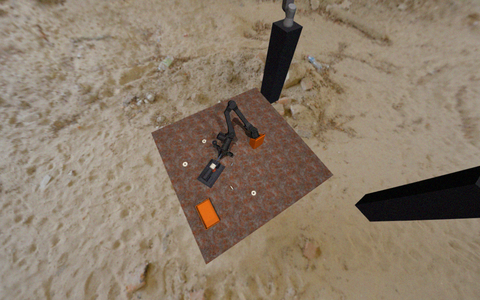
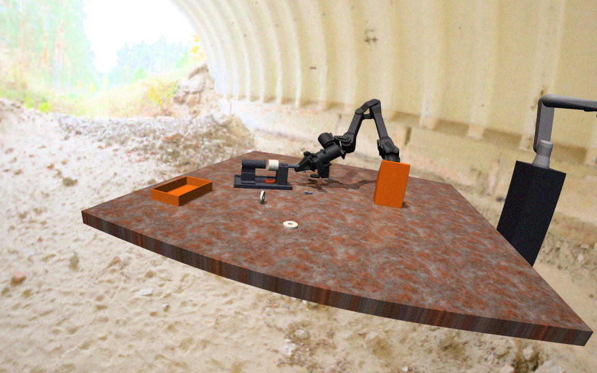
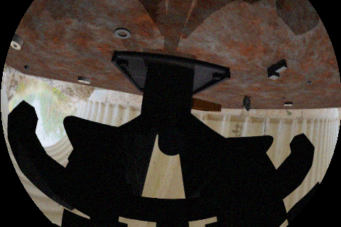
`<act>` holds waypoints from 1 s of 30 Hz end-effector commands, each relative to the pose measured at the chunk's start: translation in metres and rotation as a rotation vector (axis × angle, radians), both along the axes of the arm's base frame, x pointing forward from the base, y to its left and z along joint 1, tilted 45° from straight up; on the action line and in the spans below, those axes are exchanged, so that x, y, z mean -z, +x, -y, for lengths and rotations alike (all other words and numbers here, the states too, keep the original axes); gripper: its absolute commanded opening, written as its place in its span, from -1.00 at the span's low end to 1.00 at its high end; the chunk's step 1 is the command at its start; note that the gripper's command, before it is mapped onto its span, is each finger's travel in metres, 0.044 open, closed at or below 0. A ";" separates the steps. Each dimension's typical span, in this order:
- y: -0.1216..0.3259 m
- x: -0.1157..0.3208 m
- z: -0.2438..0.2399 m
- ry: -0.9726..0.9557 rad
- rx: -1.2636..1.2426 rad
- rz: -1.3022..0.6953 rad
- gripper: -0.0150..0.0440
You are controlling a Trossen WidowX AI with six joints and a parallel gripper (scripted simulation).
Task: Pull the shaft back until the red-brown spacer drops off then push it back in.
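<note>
The red-brown spacer (image 1: 213, 170) (image 2: 270, 181) lies low on the fixture's dark base, below the shaft line. The cream spacers (image 1: 212, 166) (image 2: 272, 165) are still up on the shaft, between the big dark housing block (image 2: 253, 163) and the upright support (image 2: 282, 176). A narrow gap shows between them and the housing. My gripper (image 2: 297, 168) is shut on the grey-blue shaft (image 2: 290, 165), just outside the support. In the wrist view the fingers and shaft end are black silhouettes, and the spacers are hidden behind the support.
An open orange tray (image 1: 208, 213) (image 2: 181, 190) lies beyond the housing end. An orange box (image 1: 256, 141) (image 2: 391, 184) stands by the arm's base. Loose pale rings (image 1: 253, 192) (image 2: 290, 225) and a small grey part (image 2: 307, 192) (image 3: 277, 69) lie around the fixture.
</note>
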State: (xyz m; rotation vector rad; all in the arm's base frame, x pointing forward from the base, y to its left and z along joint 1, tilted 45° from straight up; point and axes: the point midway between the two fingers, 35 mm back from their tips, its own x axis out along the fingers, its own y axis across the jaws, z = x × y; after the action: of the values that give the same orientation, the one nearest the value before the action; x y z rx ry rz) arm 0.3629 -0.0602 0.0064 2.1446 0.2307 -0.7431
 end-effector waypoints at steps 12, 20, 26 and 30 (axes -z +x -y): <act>0.001 0.000 0.000 -0.004 -0.003 -0.004 -0.49; 0.004 0.000 -0.001 -0.004 -0.003 -0.004 -0.49; 0.006 0.001 -0.002 -0.004 -0.003 -0.004 -0.49; 0.007 0.001 -0.002 -0.004 -0.003 -0.003 -0.49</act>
State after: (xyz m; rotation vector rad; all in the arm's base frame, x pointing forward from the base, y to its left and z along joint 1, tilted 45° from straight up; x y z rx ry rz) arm 0.3673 -0.0586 0.0046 2.1369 0.2335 -0.7481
